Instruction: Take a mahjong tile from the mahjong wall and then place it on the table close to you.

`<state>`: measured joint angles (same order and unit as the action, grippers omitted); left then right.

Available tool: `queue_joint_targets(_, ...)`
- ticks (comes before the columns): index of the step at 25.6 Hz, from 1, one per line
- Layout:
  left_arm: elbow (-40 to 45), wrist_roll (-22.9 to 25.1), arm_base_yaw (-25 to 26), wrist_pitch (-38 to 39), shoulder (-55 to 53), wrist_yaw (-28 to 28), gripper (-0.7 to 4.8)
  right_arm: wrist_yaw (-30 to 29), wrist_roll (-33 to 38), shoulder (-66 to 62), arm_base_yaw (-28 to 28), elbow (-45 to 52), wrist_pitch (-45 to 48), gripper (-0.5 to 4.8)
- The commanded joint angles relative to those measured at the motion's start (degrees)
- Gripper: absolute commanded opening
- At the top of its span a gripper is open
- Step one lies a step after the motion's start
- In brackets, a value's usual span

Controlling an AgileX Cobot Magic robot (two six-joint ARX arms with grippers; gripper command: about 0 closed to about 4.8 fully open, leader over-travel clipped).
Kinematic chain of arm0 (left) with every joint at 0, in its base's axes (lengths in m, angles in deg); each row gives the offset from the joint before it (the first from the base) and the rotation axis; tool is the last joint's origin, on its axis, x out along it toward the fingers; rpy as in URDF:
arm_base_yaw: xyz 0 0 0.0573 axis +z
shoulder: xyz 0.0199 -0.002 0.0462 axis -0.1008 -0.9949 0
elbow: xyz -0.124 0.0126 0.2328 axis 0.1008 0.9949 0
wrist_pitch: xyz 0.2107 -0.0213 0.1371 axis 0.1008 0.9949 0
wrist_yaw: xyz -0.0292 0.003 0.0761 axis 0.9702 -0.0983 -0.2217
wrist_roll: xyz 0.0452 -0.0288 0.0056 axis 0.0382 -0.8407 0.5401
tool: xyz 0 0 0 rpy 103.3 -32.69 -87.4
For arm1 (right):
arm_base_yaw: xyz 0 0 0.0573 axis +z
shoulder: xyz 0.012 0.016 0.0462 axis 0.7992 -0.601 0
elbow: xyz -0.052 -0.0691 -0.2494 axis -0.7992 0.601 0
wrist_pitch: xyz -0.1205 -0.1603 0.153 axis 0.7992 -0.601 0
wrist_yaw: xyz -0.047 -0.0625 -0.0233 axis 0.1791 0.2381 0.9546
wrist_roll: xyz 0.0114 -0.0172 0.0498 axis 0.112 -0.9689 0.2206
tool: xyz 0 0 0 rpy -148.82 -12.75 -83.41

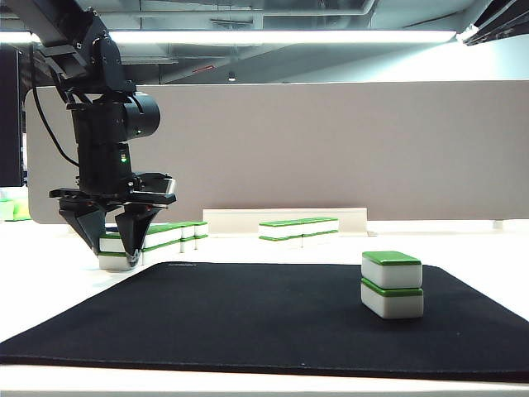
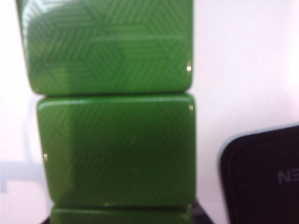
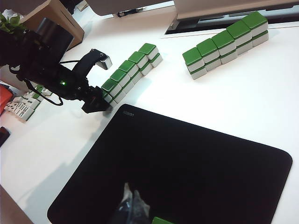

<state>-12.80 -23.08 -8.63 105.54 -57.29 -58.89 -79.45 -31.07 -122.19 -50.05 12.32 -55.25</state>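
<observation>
Mahjong wall [image 3: 127, 74] of green-topped white tiles sits between the left gripper [image 1: 118, 248]'s partly spread fingers, straddled for pickup; right gripper [image 3: 132, 207] is shut and empty.

The exterior view sits low at the table's [image 1: 463, 248] near edge, facing level across the black mat [image 1: 248, 314] toward the grey partition [image 1: 331, 149] at twelve o'clock. The left wrist view looks straight down, very close, onto green tile tops of the mahjong wall [image 2: 117, 149], mat corner at four o'clock. The right wrist view looks down from high, sharing wall [image 3: 126, 74], mat [image 3: 187, 168] and the left gripper [image 3: 96, 100] with the exterior view.
</observation>
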Motion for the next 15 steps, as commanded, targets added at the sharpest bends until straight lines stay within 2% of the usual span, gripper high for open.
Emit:
queue_joint_targets(1,-0.17,0.07,0.00,-0.55,-0.39,0.20,2.68,-0.20,-0.24,0.11,0.00,-0.50,0.70,-0.01)
queue_joint_targets(5,-0.17,0.07,0.00,-0.44,-0.37,0.20,2.57,-0.22,-0.24,0.11,0.00,-0.50,0.68,-0.01)
queue_joint_targets(6,-0.17,0.04,0.00,-0.39,-0.37,0.20,2.00,-0.22,-0.24,0.11,0.00,-0.50,0.70,-0.01)
queue_joint_targets(8,-0.17,0.04,0.00,-0.44,-0.37,0.20,1.43,-0.22,-0.24,0.11,0.00,-0.50,0.70,-0.01)
queue_joint_targets(15,-0.39,0.02,-0.02,1.77,-0.17,1.22,1.38,-0.20,-0.22,0.11,0.00,-0.50,0.70,-0.01)
